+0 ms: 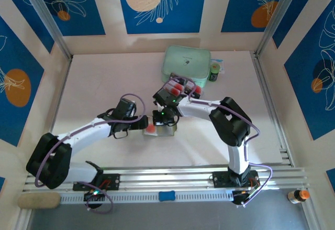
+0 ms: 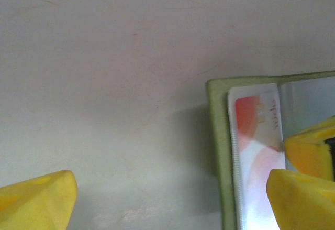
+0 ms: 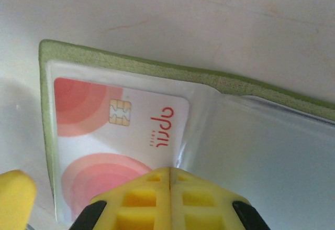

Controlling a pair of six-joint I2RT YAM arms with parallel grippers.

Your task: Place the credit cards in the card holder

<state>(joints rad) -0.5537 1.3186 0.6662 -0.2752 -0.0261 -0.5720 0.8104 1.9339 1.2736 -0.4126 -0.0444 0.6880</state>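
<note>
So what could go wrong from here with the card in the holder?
1. The shut right gripper seems to press on the card. Pulling back could drag the card out of the holder.
2. The open left gripper has one finger over the holder's edge. Closing or moving it could shove or fold the holder.

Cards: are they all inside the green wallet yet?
Not yet. Done: one card looks slid under the clear pocket of the open card holder. In hand: the shut right gripper is at that card's edge; the open left gripper sits over the holder's edge. Left: more cards wait by the mint-green case.
</note>
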